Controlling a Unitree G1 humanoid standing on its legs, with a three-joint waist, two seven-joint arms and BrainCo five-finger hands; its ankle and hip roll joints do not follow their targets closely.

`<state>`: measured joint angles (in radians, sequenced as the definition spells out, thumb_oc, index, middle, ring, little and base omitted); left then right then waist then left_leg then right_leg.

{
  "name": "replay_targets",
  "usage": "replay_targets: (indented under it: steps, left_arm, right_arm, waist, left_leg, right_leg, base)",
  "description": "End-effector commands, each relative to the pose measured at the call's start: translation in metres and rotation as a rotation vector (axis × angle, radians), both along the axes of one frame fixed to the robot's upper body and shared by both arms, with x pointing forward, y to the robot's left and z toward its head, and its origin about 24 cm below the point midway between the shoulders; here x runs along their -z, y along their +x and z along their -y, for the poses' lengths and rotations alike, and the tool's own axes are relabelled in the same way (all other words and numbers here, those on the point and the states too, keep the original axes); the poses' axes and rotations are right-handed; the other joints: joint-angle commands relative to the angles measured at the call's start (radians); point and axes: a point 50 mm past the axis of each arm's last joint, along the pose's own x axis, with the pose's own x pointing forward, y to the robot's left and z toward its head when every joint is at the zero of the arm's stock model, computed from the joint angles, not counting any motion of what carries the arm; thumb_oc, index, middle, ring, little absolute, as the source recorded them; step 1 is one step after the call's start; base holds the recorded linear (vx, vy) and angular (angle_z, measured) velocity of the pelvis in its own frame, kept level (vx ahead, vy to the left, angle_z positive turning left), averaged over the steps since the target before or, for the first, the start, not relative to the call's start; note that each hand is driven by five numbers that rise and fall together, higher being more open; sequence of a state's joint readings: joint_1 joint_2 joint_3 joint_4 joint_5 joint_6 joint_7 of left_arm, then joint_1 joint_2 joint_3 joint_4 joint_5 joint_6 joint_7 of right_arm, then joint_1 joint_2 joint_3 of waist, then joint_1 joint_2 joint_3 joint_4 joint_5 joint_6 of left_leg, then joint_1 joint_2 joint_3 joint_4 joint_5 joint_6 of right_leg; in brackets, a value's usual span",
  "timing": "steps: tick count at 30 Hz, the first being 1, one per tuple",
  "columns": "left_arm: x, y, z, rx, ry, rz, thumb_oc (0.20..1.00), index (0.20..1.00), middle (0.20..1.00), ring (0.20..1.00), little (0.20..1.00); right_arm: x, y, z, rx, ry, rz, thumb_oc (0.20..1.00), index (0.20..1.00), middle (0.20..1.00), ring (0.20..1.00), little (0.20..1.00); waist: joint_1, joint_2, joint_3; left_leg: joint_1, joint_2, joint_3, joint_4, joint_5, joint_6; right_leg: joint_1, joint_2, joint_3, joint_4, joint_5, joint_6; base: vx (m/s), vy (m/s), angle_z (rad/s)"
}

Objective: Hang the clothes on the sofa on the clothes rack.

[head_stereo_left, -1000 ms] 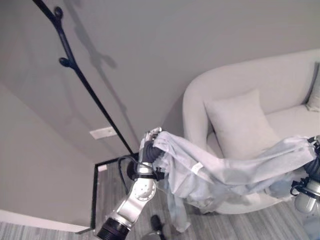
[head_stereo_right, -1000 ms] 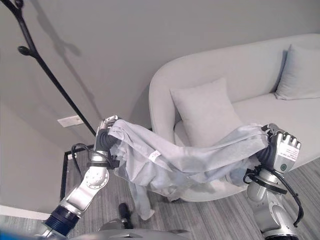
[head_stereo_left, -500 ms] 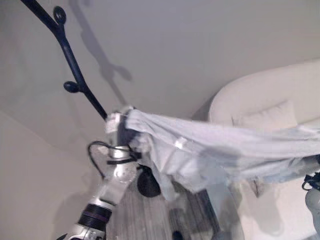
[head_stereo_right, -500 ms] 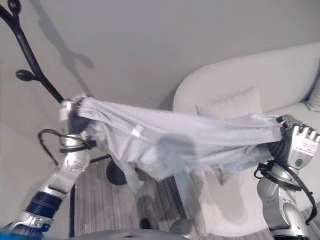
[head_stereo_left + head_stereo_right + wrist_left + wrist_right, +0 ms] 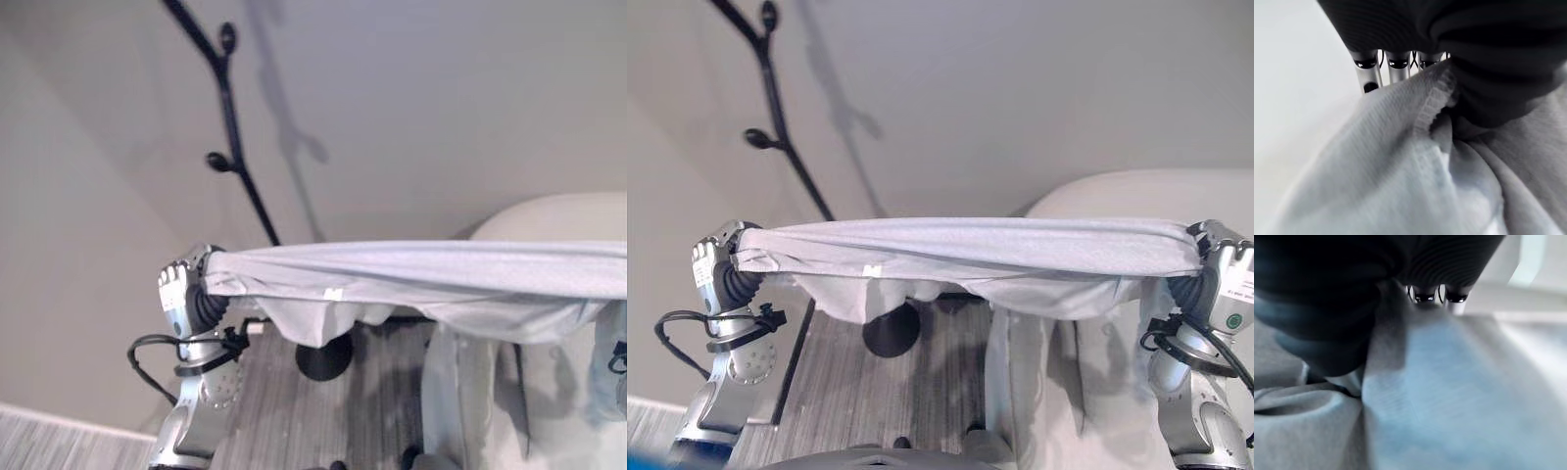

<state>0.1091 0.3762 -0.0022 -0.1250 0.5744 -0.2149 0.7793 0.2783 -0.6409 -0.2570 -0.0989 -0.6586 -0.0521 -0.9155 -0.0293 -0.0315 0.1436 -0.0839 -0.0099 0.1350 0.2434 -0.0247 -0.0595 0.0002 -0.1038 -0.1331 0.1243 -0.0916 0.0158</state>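
The sofa [image 5: 1136, 196] is far right, the clothes rack [image 5: 784, 117] far left. We hold the garment [image 5: 970, 250] stretched between left hand [image 5: 715, 269] and right hand [image 5: 1225, 284], fingers pinching its ends. We should keep it taut and lift one end over a rack knob [image 5: 754, 137].

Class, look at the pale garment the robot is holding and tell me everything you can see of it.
The garment is pale grey-blue, of thin, soft-looking cloth with a stitched hem. It is stretched into a nearly level band between the left hand and the right hand, each gripping one end. Loose folds and a longer flap hang below the band, and a small white tag shows on its left part. It hangs in the air in front of the black clothes rack, apart from the hooks, with the sofa behind.
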Motion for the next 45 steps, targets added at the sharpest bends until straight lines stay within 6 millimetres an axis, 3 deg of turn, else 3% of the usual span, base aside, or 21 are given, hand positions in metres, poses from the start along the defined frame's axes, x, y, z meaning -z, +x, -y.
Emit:
replay_targets:
  steps: [1, 2, 4, 5, 8, 10, 13, 18, 22, 24, 25, 26, 27, 29, 31, 32, 33, 35, 39, 43, 45]
  left_arm:
    - [-0.032, 0.006, -0.005, 0.075, 0.073, 0.107, 0.200, 0.200, 0.200, 0.200, 0.200]
    - [-0.030, 0.005, -0.006, 0.071, 0.082, 0.098, 0.200, 0.200, 0.200, 0.200, 0.200]
    - [-0.027, 0.001, -0.010, 0.060, 0.085, 0.080, 0.200, 0.200, 0.200, 0.200, 0.200]
    - [-0.023, -0.002, -0.015, 0.043, 0.075, 0.055, 0.200, 0.200, 0.200, 0.200, 0.200]
    - [-0.023, -0.002, -0.018, 0.020, 0.090, 0.057, 0.200, 0.200, 0.200, 0.200, 0.200]
    - [-0.023, 0.002, -0.017, 0.013, 0.109, 0.063, 0.200, 0.200, 0.200, 0.200, 0.200]
    - [-0.029, 0.012, -0.006, 0.061, 0.103, 0.100, 0.200, 0.200, 0.200, 0.200, 0.200]
    - [-0.035, 0.025, 0.004, 0.142, 0.203, 0.103, 0.200, 0.200, 0.200, 0.200, 0.200]
    - [-0.039, 0.033, 0.015, 0.197, 0.237, 0.115, 0.200, 0.200, 0.200, 0.200, 0.200]
    - [-0.048, 0.044, 0.031, 0.258, 0.238, 0.153, 0.200, 0.200, 0.200, 0.200, 0.200]
    - [-0.048, 0.045, 0.032, 0.260, 0.237, 0.155, 0.200, 0.200, 0.200, 0.200, 0.200]
    - [-0.058, 0.051, 0.039, 0.271, 0.236, 0.200, 0.200, 0.200, 0.200, 0.200, 0.200]
    - [-0.068, 0.054, 0.041, 0.271, 0.244, 0.241, 0.200, 0.200, 0.200, 0.200, 0.200]
    - [-0.086, 0.061, 0.050, 0.278, 0.255, 0.316, 0.200, 0.200, 0.200, 0.200, 0.200]
    - [-0.103, 0.069, 0.057, 0.265, 0.231, 0.388, 0.200, 0.200, 0.200, 0.200, 0.200]
    - [-0.105, 0.070, 0.058, 0.261, 0.225, 0.394, 0.200, 0.200, 0.200, 0.200, 0.200]
    - [-0.118, 0.073, 0.062, 0.254, 0.198, 0.444, 0.200, 0.200, 0.200, 0.200, 0.200]
    - [-0.124, 0.075, 0.067, 0.251, 0.163, 0.473, 0.200, 0.200, 0.200, 0.200, 0.200]
    - [-0.112, 0.076, 0.085, 0.309, 0.110, 0.421, 0.200, 0.200, 0.200, 0.200, 0.200]
    - [-0.098, 0.074, 0.092, 0.375, 0.113, 0.340, 0.200, 0.200, 0.200, 0.200, 0.200]
    - [-0.101, 0.075, 0.095, 0.382, 0.108, 0.345, 0.200, 0.200, 0.200, 0.200, 0.200]
  right_arm:
    - [-0.018, -0.001, 0.012, 0.038, 0.001, 0.122, 0.200, 0.200, 0.200, 0.200, 0.200]
    - [-0.017, -0.002, 0.011, 0.029, 0.008, 0.117, 0.200, 0.200, 0.200, 0.200, 0.200]
    - [-0.016, -0.004, 0.010, 0.022, 0.007, 0.112, 0.200, 0.200, 0.200, 0.200, 0.200]
    - [-0.015, -0.006, 0.008, 0.008, 0.023, 0.124, 0.200, 0.200, 0.200, 0.200, 0.200]
    - [-0.016, -0.008, 0.007, -0.006, 0.022, 0.129, 0.200, 0.200, 0.200, 0.200, 0.200]
    - [-0.018, -0.009, 0.008, 0.001, 0.008, 0.130, 0.200, 0.200, 0.200, 0.200, 0.200]
    - [-0.021, -0.012, 0.010, 0.033, 0.004, 0.158, 0.200, 0.200, 0.200, 0.200, 0.200]
    - [-0.017, 0.002, -0.002, 0.015, 0.056, 0.199, 0.200, 0.200, 0.200, 0.200, 0.200]
    - [-0.017, 0.005, -0.005, 0.015, 0.052, 0.196, 0.200, 0.200, 0.200, 0.200, 0.200]
    - [-0.020, 0.002, -0.003, 0.037, 0.033, 0.199, 0.200, 0.200, 0.200, 0.200, 0.200]
    - [-0.020, 0.002, -0.002, 0.039, 0.032, 0.200, 0.200, 0.200, 0.200, 0.200, 0.200]
    - [-0.029, 0.002, -0.003, 0.030, -0.006, 0.211, 0.200, 0.200, 0.200, 0.200, 0.200]
    - [-0.038, 0.005, -0.005, 0.015, -0.043, 0.232, 0.200, 0.200, 0.200, 0.200, 0.200]
    - [-0.048, 0.011, -0.006, -0.001, -0.098, 0.243, 0.200, 0.200, 0.200, 0.200, 0.200]
    - [-0.058, 0.015, -0.005, -0.018, -0.154, 0.227, 0.200, 0.200, 0.200, 0.200, 0.200]
    - [-0.061, 0.015, -0.004, -0.019, -0.161, 0.231, 0.200, 0.200, 0.200, 0.200, 0.200]
    - [-0.073, 0.017, -0.003, -0.036, -0.213, 0.239, 0.200, 0.200, 0.200, 0.200, 0.200]
    - [-0.076, 0.018, -0.001, -0.044, -0.221, 0.244, 0.200, 0.200, 0.200, 0.200, 0.200]
    - [-0.061, 0.005, 0.011, -0.013, -0.226, 0.115, 0.200, 0.200, 0.200, 0.200, 0.200]
    - [-0.056, -0.003, 0.016, -0.006, -0.251, 0.050, 0.200, 0.200, 0.200, 0.200, 0.200]
    - [-0.057, -0.004, 0.017, -0.003, -0.256, 0.051, 0.200, 0.200, 0.200, 0.200, 0.200]
  waist:
    - [-0.035, -0.038, -0.044]
    - [-0.045, -0.036, -0.052]
    - [-0.047, -0.034, -0.059]
    - [-0.044, -0.031, -0.068]
    - [-0.043, -0.017, -0.080]
    - [-0.055, 0.001, -0.097]
    - [-0.070, 0.018, -0.117]
    - [-0.088, 0.006, -0.118]
    - [-0.108, 0.004, -0.112]
    - [-0.147, 0.014, -0.108]
    - [-0.144, 0.013, -0.106]
    - [-0.174, 0.018, -0.085]
    - [-0.187, 0.020, -0.069]
    - [-0.210, 0.024, -0.062]
    - [-0.248, 0.021, -0.057]
    - [-0.245, 0.028, -0.051]
    - [-0.269, 0.022, -0.053]
    - [-0.292, 0.018, -0.051]
    - [-0.331, -0.006, -0.079]
    - [-0.319, 0.009, -0.100]
    - [-0.314, 0.010, -0.101]
  left_leg:
    - [-0.057, 0.209, 0.177, 0.085, 0.069, -0.045]
    - [-0.016, 0.282, 0.208, 0.068, 0.049, -0.056]
    - [0.011, 0.310, 0.214, 0.047, 0.054, -0.065]
    - [0.035, 0.370, 0.212, 0.022, 0.121, -0.080]
    - [0.086, 0.402, 0.161, -0.050, 0.183, -0.104]
    - [0.119, 0.396, 0.151, -0.135, 0.174, -0.120]
    - [0.138, 0.344, 0.217, -0.225, 0.127, -0.126]
    - [0.152, 0.221, 0.281, -0.285, 0.038, -0.078]
    - [0.149, 0.155, 0.288, -0.290, 0.000, -0.040]
    - [0.183, 0.085, 0.276, -0.324, -0.031, 0.000]
    - [0.183, 0.082, 0.276, -0.324, -0.032, 0.003]
    - [0.215, 0.047, 0.266, -0.331, -0.053, 0.029]
    - [0.228, 0.039, 0.276, -0.331, -0.064, 0.041]
    - [0.255, 0.036, 0.278, -0.331, -0.102, 0.048]
    - [0.279, 0.037, 0.300, -0.331, -0.108, 0.053]
    - [0.273, 0.047, 0.325, -0.331, -0.095, 0.048]
    - [0.291, 0.038, 0.313, -0.331, -0.124, 0.050]
    - [0.308, 0.034, 0.307, -0.331, -0.143, 0.047]
    - [0.324, 0.050, 0.301, -0.328, -0.134, 0.026]
    - [0.324, 0.107, 0.302, -0.273, -0.119, -0.008]
    - [0.299, 0.143, 0.286, -0.198, -0.062, -0.041]
  right_leg:
    - [0.114, -0.017, -0.051, -0.097, 0.006, 0.034]
    - [0.121, -0.030, -0.071, -0.094, -0.005, 0.045]
    - [0.122, -0.034, -0.080, -0.087, -0.007, 0.048]
    - [0.109, -0.058, -0.108, -0.077, 0.002, 0.057]
    - [0.095, -0.069, -0.121, -0.079, -0.002, 0.071]
    - [0.098, -0.082, -0.137, -0.103, 0.012, 0.091]
    - [0.108, -0.129, -0.152, -0.135, 0.047, 0.124]
    - [0.046, -0.231, -0.093, -0.169, 0.155, 0.192]
    - [0.016, -0.278, -0.069, -0.167, 0.186, 0.221]
    - [-0.033, -0.329, -0.027, -0.072, 0.252, 0.232]
    - [-0.038, -0.333, -0.023, -0.065, 0.250, 0.234]
    - [-0.082, -0.352, 0.031, 0.031, 0.328, 0.227]
    - [-0.112, -0.354, 0.046, 0.081, 0.350, 0.220]
    - [-0.158, -0.321, 0.061, 0.146, 0.320, 0.228]
    - [-0.229, -0.205, 0.084, 0.165, 0.230, 0.202]
    - [-0.243, -0.198, 0.072, 0.176, 0.230, 0.183]
    - [-0.258, -0.110, 0.068, 0.128, 0.161, 0.194]
    - [-0.266, -0.043, 0.050, 0.064, 0.157, 0.186]
    - [-0.222, 0.022, 0.149, -0.004, 0.155, 0.141]
    - [-0.203, 0.038, 0.108, 0.028, 0.099, 0.109]
    - [-0.179, 0.052, 0.103, 0.034, 0.077, 0.088]
  base:
    - [-0.01, 0.089, 1.15]
    - [0.03, 0.082, 1.19]
    - [0.03, 0.159, 0.81]
    - [0.00, 0.188, 0.21]
    - [0.03, 0.168, 0.07]
    - [0.10, 0.231, 0.18]
    - [0.18, 0.337, 0.42]
    - [0.08, 0.268, -0.16]
    - [0.07, 0.243, -0.29]
    - [0.12, 0.318, -0.04]
    - [0.09, 0.316, 0.36]
    - [0.08, 0.290, 0.22]
    - [0.15, 0.350, 0.13]
    - [0.14, 0.196, -0.30]
    - [0.08, 0.088, -0.54]
    - [0.15, 0.019, -0.48]
    - [0.14, -0.061, -0.30]
    - [0.17, -0.089, -0.17]
    - [0.15, -0.186, 0.40]
    - [0.15, -0.250, 0.08]
    - [0.09, -0.246, 0.11]
